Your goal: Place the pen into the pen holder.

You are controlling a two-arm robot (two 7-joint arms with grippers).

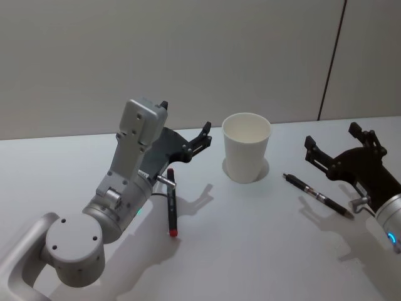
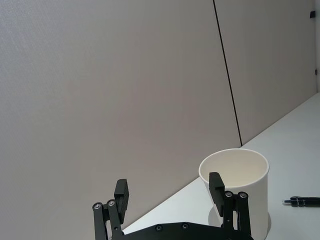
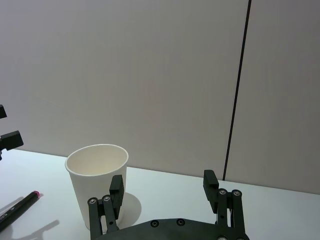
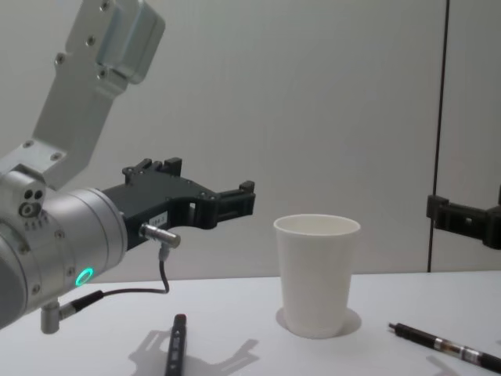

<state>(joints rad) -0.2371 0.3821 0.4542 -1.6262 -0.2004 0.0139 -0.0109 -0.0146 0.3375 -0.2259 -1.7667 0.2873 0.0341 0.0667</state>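
Observation:
The pen holder (image 1: 246,147) is a white paper cup standing upright and empty at mid-table. A black pen with a red end (image 1: 170,200) lies on the table left of it, under my left arm. A second black pen (image 1: 316,195) lies to the cup's right. My left gripper (image 1: 185,118) hovers above the table just left of the cup, open and empty, its fingers pointing toward the cup (image 2: 250,185). On the right, my right gripper (image 1: 333,137) is raised beyond the black pen, also open and empty. From the side, the cup (image 4: 315,274) sits between both pens (image 4: 177,345) (image 4: 446,347).
The white table (image 1: 250,251) ends at a grey wall with a dark vertical seam (image 1: 332,59). A cable (image 4: 160,270) loops down from the left wrist toward the table. Bare tabletop lies in front of the cup.

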